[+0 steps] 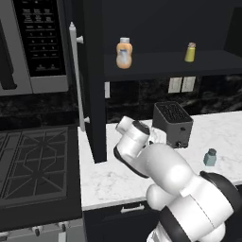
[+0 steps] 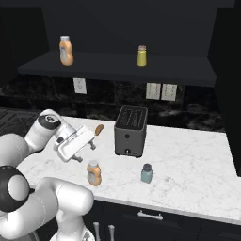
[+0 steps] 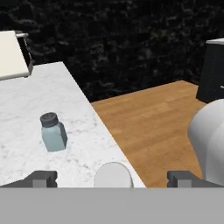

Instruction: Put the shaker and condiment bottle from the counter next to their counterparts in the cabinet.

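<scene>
Shaker (image 3: 53, 132), pale blue-grey with a grey cap, stands upright on the white marble counter (image 2: 188, 160), up and to the left of the tool (image 3: 112, 178) in the hand view. The tool's two dark fingertips (image 3: 41, 178) are spread wide with nothing gripped, and the white cap of the condiment bottle (image 2: 93, 172) shows just between them at the bottom of that view. In the right base view the tool (image 2: 89, 139) hangs above the near left part of the counter, with the orange bottle upright just below and in front of it, near the counter's front edge. The shaker stands a little to the right of that bottle, in front of the black toaster (image 2: 130, 131), apart from both. Farther out and higher, the open black cabinet (image 2: 117, 63) has a dark shelf carrying a second orange bottle (image 2: 66, 51) on the left and a yellow-green shaker (image 2: 141, 55) to the right, well apart. The cabinet door with its long silver handle (image 1: 75, 75) stands open at the left, beside the steel microwave (image 1: 33, 45) above the black stove top (image 1: 33, 163).
</scene>
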Robot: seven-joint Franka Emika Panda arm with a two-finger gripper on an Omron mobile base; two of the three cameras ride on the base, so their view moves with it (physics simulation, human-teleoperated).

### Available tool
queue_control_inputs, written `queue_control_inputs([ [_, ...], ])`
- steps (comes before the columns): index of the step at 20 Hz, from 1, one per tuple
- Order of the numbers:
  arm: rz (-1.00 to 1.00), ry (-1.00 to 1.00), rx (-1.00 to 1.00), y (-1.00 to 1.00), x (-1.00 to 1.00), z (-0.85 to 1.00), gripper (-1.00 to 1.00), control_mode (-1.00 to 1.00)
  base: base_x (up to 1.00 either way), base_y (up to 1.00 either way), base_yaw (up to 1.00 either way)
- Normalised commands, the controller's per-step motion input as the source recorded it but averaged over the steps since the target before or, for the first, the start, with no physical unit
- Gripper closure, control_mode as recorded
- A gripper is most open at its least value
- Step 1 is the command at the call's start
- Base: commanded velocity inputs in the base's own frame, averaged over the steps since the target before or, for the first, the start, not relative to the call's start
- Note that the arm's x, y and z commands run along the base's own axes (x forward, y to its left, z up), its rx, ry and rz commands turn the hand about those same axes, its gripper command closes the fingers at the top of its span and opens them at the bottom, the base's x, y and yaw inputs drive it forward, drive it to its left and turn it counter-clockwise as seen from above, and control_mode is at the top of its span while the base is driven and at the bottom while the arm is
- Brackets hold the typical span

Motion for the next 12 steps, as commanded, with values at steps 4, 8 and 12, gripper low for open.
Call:
queue_control_inputs([
  [4,0.01,0.0,-0.01,-0.01,-0.04,0.0,-1.0,-1.0,0.0,0.0,0.0],
  [8,0.0,0.0,0.0,0.0,-0.18,-0.18,-1.0,-1.0,0.0,0.0,0.0],
  [12,0.0,-0.01,0.0,-0.06,-0.04,-0.2,-1.0,-1.0,0.0,0.0,0.0],
])
